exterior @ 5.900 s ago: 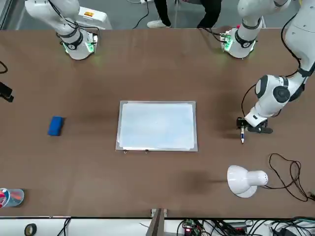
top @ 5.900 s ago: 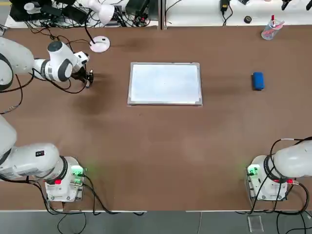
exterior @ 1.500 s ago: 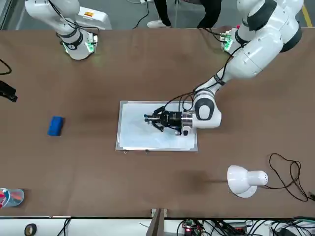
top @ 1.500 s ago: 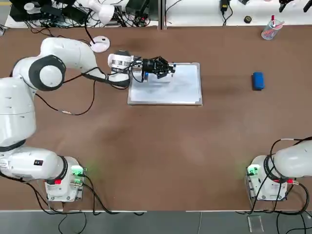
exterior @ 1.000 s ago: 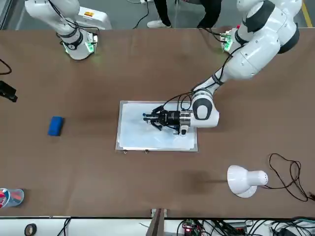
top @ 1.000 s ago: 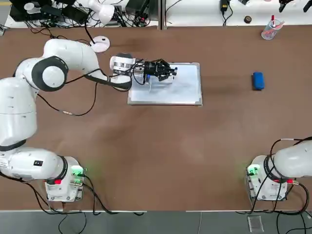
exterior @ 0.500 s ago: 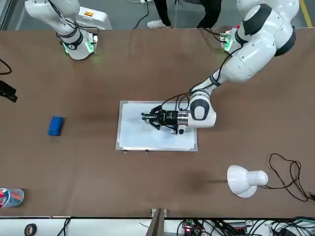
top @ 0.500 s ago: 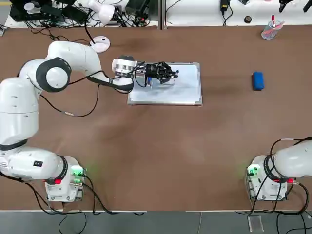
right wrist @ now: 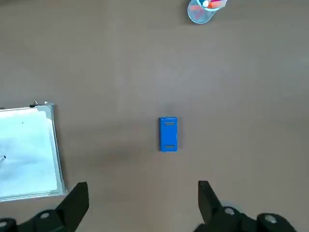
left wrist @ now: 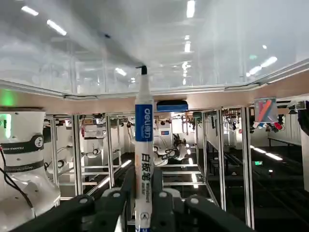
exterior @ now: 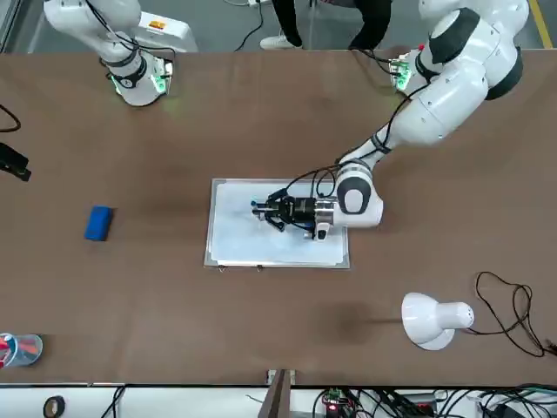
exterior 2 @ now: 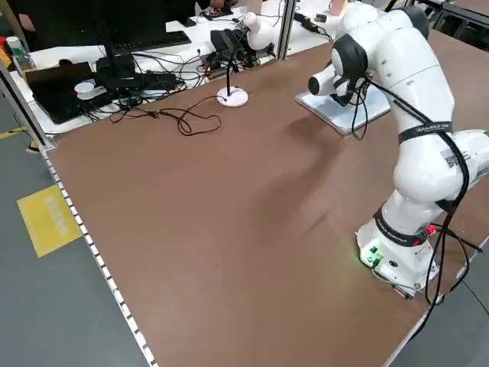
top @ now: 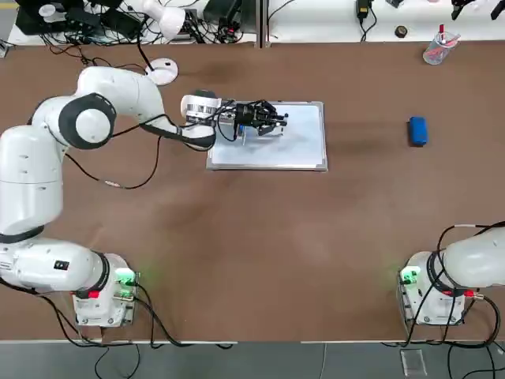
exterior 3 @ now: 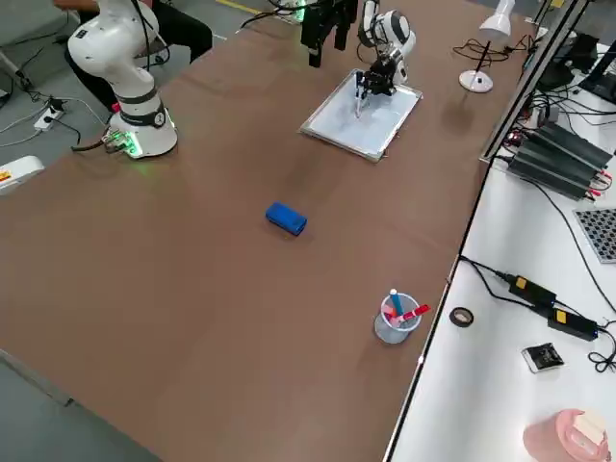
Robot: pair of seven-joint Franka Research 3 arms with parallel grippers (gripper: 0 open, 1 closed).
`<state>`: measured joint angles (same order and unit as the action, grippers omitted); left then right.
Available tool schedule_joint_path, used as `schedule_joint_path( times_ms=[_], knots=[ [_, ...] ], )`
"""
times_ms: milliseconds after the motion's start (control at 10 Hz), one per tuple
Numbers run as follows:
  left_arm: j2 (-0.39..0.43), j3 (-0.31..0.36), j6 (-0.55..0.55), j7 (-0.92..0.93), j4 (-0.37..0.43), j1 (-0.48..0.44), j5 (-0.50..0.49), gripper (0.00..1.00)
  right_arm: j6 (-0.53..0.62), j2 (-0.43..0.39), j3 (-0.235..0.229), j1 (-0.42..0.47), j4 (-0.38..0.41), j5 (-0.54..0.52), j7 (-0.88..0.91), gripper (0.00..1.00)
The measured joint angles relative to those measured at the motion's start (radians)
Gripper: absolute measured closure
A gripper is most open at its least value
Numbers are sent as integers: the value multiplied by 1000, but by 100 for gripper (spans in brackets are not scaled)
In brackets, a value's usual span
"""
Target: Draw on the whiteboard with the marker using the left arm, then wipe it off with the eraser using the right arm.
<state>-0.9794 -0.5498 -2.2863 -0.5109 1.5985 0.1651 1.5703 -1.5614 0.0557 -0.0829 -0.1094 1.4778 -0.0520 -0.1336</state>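
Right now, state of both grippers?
Left gripper: closed on the marker, tip at the whiteboard.
Right gripper: open, holding nothing, above the table on the eraser side.

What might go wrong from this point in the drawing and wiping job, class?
The left gripper could press the marker too hard, since its tip meets the whiteboard. The right gripper, open above the table, might knock the left arm if it wipes too soon, as that arm reaches over the board.
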Motion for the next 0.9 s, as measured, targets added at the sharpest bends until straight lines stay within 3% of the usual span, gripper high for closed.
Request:
schedule_joint_path(
  times_ms=[900],
  knots=[
    [5,22,8,0,-14,-12,-14,83,0,0,0,0,0,0,0,0]
  ],
)
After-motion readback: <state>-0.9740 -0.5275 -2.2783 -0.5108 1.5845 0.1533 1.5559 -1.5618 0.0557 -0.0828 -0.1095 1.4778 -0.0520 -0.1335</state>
